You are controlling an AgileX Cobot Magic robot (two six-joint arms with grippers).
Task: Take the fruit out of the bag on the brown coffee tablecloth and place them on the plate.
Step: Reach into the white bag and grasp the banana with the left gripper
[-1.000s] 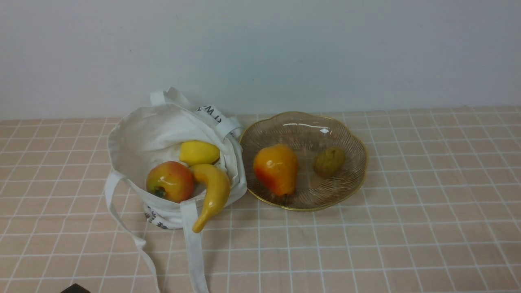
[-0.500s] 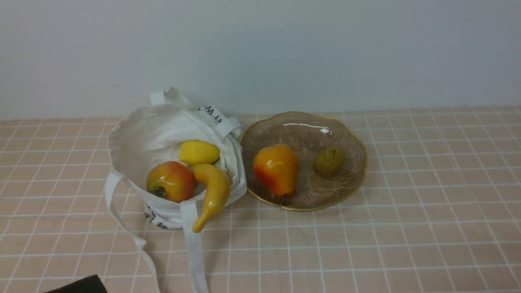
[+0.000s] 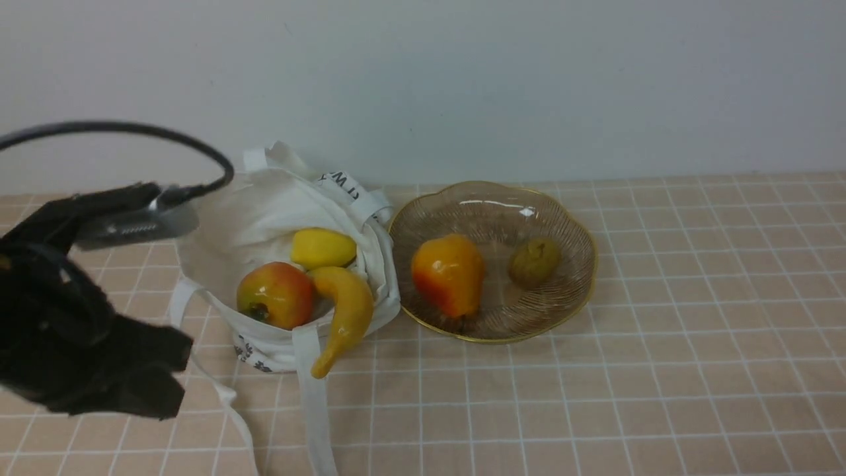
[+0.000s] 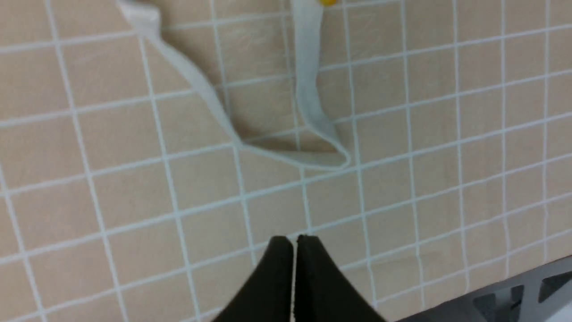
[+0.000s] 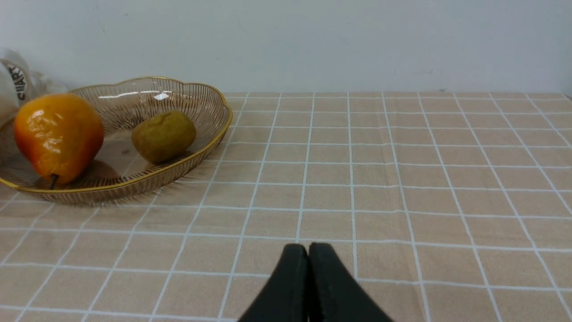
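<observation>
Gridded tan tablecloth (image 4: 111,134) lies under my clenched, empty left gripper (image 4: 294,243); soft white bag strap (image 4: 306,67) loops just ahead; right gripper (image 5: 308,250) likewise clenched.

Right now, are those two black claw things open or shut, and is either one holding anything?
The black left gripper: shut, holding nothing.
The black right gripper: shut, holding nothing.

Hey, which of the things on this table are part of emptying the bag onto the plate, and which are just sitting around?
Part of the job:
bag
banana, red-orange fruit and lemon, all in the bag
plate
checked tablecloth

Just lying about:
orange pear and olive-brown fruit, both already on the plate
</observation>
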